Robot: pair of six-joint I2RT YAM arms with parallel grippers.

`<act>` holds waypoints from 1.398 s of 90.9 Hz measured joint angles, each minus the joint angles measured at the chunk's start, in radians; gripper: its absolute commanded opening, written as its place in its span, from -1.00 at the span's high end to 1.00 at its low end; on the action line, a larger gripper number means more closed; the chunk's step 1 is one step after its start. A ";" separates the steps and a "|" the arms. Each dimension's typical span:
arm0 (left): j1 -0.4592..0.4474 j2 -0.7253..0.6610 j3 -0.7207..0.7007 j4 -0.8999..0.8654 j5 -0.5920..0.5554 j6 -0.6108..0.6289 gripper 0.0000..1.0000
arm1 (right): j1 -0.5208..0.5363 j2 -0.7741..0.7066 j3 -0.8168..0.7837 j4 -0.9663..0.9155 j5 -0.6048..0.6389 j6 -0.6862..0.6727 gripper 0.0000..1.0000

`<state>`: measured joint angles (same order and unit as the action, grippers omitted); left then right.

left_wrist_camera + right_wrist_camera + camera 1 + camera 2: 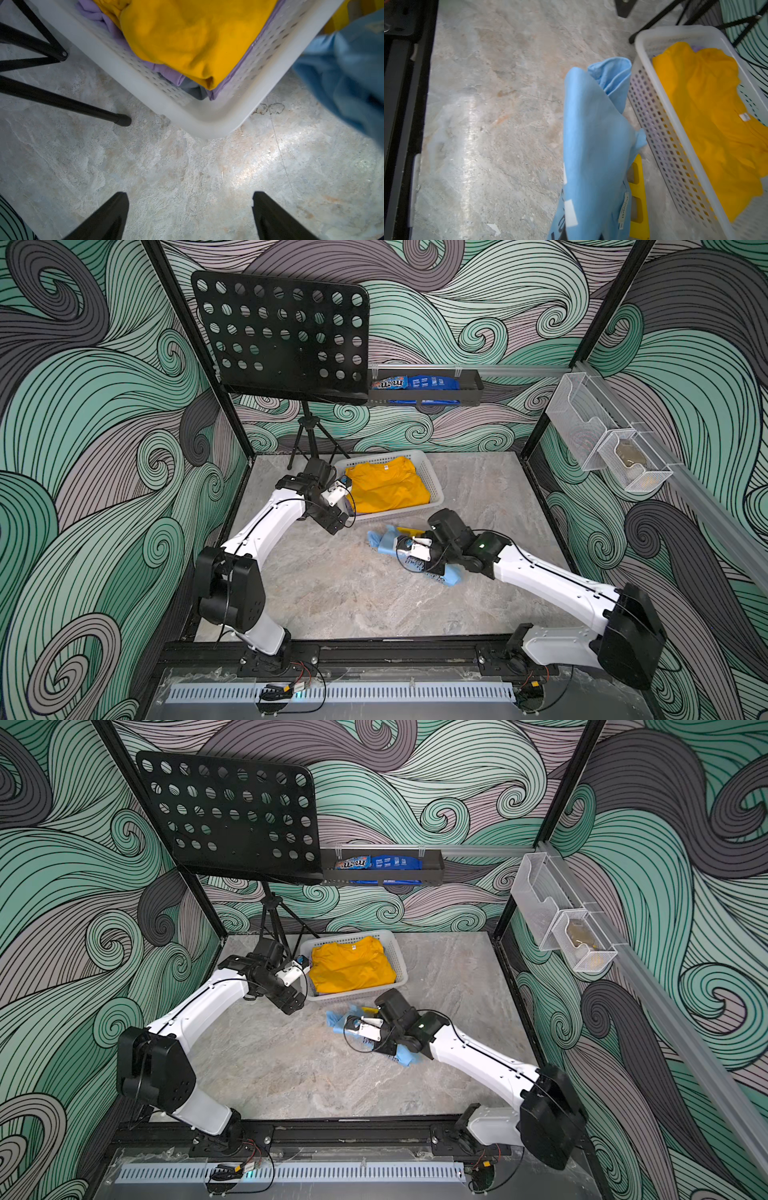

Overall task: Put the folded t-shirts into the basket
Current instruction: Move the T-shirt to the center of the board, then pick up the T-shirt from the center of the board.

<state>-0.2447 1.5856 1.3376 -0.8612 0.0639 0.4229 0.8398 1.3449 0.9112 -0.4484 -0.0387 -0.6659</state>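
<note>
With the right claw [402, 548] clamped on the bunched light blue t-shirt [593, 133] beside the basket [660, 128] on the table [332, 593] and the left claw [190, 196] hanging wide and empty, the shirt's loose trailing folds may catch the basket rim and unfold.

Slate-grey t-shirt [194, 92] mostly under lilac t-shirt [166, 71] and mustard t-shirt [187, 37]; lettering of light blue t-shirt [591, 135] partly off-frame

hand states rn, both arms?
Left hand: open, empty, above the tabletop near the basket corner.
Right hand: closed, holding the light blue t-shirt.
</note>
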 measured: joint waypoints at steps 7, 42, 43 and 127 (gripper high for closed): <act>0.016 0.000 0.000 -0.007 0.000 -0.005 -0.91 | 0.081 0.045 -0.020 0.024 0.037 -0.010 1.00; 0.011 -0.037 -0.082 -0.023 0.187 0.042 -0.91 | 0.171 0.000 -0.295 0.035 0.086 -0.095 -0.56; 0.009 -0.037 -0.086 -0.022 0.193 0.043 -0.91 | 0.169 -0.002 -0.295 0.033 0.083 -0.092 -0.61; -0.441 0.226 -0.179 0.079 0.213 -0.048 -0.90 | -0.646 0.257 -0.024 0.043 -0.393 0.138 -0.66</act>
<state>-0.6857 1.8114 1.1587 -0.7818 0.2768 0.3748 0.1936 1.6024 0.8871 -0.4057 -0.4313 -0.5282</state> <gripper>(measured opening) 0.957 0.839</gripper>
